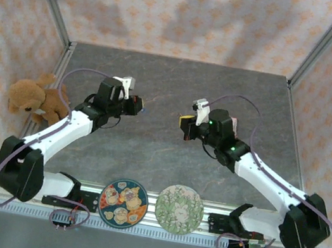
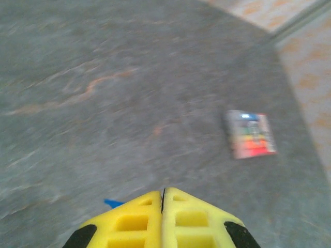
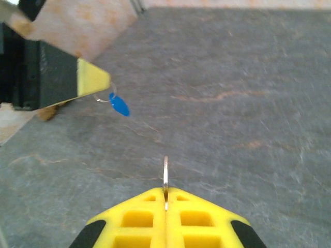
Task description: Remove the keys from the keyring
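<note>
The thin metal key [image 3: 165, 171] stands edge-on out of the tip of my right gripper [image 3: 165, 194], whose yellow jaws are pressed shut on its lower end; the key's flat plane runs in line with the seam between them. A gap of bare grey table [image 3: 248, 77] lies between it and a small blue tag [image 3: 120, 106], which hangs by a fine wire keyring from the tip of my left gripper [image 3: 101, 82], also fully closed. The tag lies ahead and to the left of the key, and nothing visible joins them. I cannot tell whether any key remains on the ring. My judgement: any further pull runs along the line between the two claws.
</note>
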You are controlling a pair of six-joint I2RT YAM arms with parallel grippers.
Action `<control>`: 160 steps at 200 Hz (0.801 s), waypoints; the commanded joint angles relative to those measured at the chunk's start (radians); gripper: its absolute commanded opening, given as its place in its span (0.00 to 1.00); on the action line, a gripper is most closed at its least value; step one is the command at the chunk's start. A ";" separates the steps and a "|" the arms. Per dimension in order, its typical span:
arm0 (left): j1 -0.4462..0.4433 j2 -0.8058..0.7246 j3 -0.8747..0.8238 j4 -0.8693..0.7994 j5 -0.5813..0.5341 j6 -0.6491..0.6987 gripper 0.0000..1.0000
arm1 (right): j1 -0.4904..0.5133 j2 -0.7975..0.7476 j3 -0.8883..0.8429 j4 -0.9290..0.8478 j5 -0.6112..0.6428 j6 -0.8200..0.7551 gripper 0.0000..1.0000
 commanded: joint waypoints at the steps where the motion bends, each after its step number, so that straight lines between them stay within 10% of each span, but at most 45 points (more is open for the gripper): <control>1: 0.006 0.044 -0.022 0.007 -0.159 -0.018 0.00 | -0.009 0.056 0.022 0.035 0.065 0.078 0.00; 78: 0.019 0.153 -0.048 0.016 -0.374 -0.034 0.16 | -0.010 0.163 0.011 0.075 0.090 0.125 0.00; 160: 0.021 -0.055 -0.053 -0.107 -0.418 0.018 0.73 | -0.056 0.298 0.076 0.066 0.091 0.179 0.00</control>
